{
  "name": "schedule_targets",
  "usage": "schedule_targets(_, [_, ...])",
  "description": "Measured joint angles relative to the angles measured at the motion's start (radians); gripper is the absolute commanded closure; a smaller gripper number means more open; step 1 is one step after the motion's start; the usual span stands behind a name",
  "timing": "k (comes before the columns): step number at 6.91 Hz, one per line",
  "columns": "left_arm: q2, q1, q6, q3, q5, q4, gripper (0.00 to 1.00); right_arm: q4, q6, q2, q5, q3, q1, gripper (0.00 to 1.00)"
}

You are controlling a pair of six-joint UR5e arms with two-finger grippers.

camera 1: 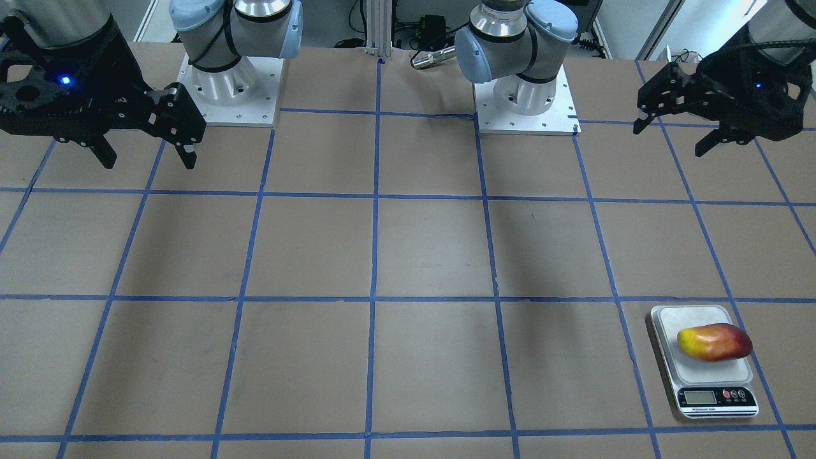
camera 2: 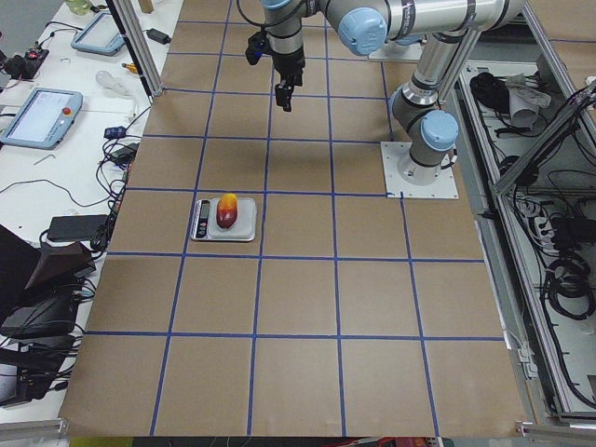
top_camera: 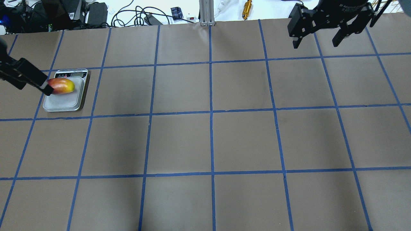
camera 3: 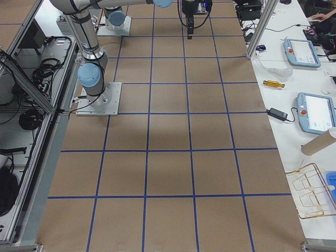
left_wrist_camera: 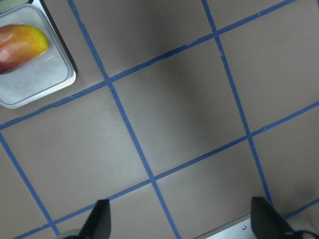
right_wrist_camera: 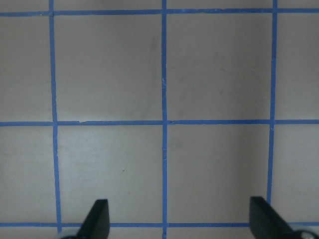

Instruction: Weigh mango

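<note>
The mango (camera 1: 714, 342), yellow at one end and red-orange at the other, lies on the white platform of a small digital scale (camera 1: 701, 377) near the table's far edge on my left side. It also shows in the overhead view (top_camera: 64, 86) and in the left wrist view (left_wrist_camera: 22, 42). My left gripper (camera 1: 666, 141) is open and empty, high above the table and well apart from the scale. In the overhead view one of its fingers (top_camera: 32, 78) overlaps the mango's red end. My right gripper (camera 1: 149, 162) is open and empty, raised over the opposite side.
The table is brown paper with a grid of blue tape lines (top_camera: 211, 112). The two arm bases (camera 1: 526, 95) stand at the robot's edge. Cables, a gold cylinder (top_camera: 247, 5) and tablets lie off the table beyond its far edge.
</note>
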Motion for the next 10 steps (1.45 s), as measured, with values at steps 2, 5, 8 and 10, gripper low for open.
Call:
schedule_targets(2, [-0.020, -0.167, -0.272, -0.002, 0.000, 0.068, 0.00, 0.000, 0.000, -0.001, -0.001, 0.000, 0.000, 0.00])
schedule_targets(5, [-0.073, -0.330, -0.553, 0.002, 0.005, 0.163, 0.00, 0.000, 0.000, 0.000, 0.000, 0.000, 0.000, 0.00])
schedule_targets(8, [-0.102, -0.357, -0.588, 0.029, 0.008, 0.201, 0.00, 0.000, 0.000, 0.000, 0.000, 0.000, 0.000, 0.00])
schedule_targets(10, [-0.108, -0.358, -0.586, 0.038, 0.009, 0.202, 0.00, 0.000, 0.000, 0.000, -0.001, 0.000, 0.000, 0.00])
